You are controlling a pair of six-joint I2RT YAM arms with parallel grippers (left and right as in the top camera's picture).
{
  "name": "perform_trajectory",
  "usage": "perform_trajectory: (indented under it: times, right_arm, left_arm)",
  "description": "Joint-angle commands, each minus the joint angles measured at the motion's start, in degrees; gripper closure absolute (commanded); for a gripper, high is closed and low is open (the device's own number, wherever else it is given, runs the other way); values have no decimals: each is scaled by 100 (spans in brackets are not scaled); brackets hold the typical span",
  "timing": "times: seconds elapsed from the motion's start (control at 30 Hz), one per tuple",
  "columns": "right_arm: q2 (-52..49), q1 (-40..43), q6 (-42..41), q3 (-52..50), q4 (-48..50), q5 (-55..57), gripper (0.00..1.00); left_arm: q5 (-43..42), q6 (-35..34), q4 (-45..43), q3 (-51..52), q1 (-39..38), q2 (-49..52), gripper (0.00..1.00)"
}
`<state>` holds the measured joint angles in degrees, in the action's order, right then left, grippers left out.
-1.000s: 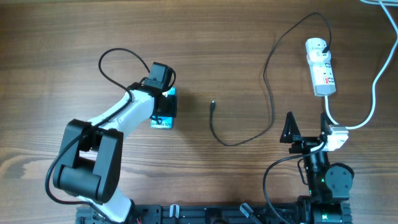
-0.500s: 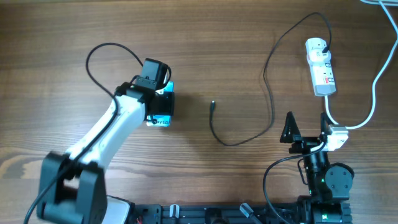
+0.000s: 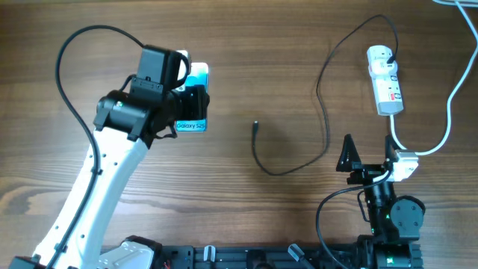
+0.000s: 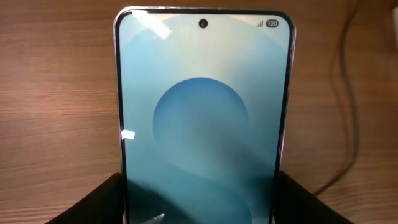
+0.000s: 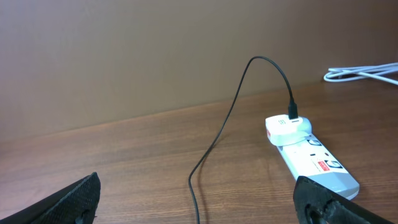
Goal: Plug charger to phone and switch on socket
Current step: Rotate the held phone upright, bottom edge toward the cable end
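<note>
My left gripper (image 3: 190, 101) is shut on the phone (image 3: 193, 125), holding it off the table at the left. In the left wrist view the phone's turquoise screen (image 4: 202, 112) fills the middle of the frame, and the black fingers (image 4: 99, 202) press its two long edges. The charger (image 3: 326, 112), a thin black cable, runs from the socket (image 3: 385, 81) at the far right down to its plug tip (image 3: 255, 125), which lies free at the table's middle. My right gripper (image 3: 347, 155) stands open and holds nothing at the near right; its wrist view shows the charger (image 5: 217, 137) and the socket (image 5: 311, 158) ahead.
A thick white lead (image 3: 448, 97) loops from the socket's near end off the far right edge. A white adapter (image 5: 287, 127) sits in the socket's far end with the black cable rising from it. Bare wooden table (image 3: 284, 60) lies between the phone and the cable.
My left arm has risen, lifting the phone off the table. The right arm, the charger and the socket have not moved.
</note>
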<state>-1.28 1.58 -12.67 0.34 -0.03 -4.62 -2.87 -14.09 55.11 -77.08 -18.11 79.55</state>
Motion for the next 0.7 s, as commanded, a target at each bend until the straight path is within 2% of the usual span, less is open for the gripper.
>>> perform_trajectory:
  times: [0.0,0.23,0.37,0.57,0.67]
  right_arm:
    - [20,9,63,-4,13,76,0]
    - [20,9,63,-4,13,76,0]
    - [20,9,66,-4,13,76,0]
    - [20,9,61,-4,13,76,0]
    - [20,9,63,-4,13,76,0]
  left_arm:
    - [-715,-688,-31,-396,-11,-125,59]
    - [-1971,-2288,55,-393,-11,-122,60]
    - [-3233,-2568,181,-393,-11,-122,64]
    - [-3307,-2592,415,-391,-11,17,65]
    - [-3309,-2975,479,-391,-11,398,64]
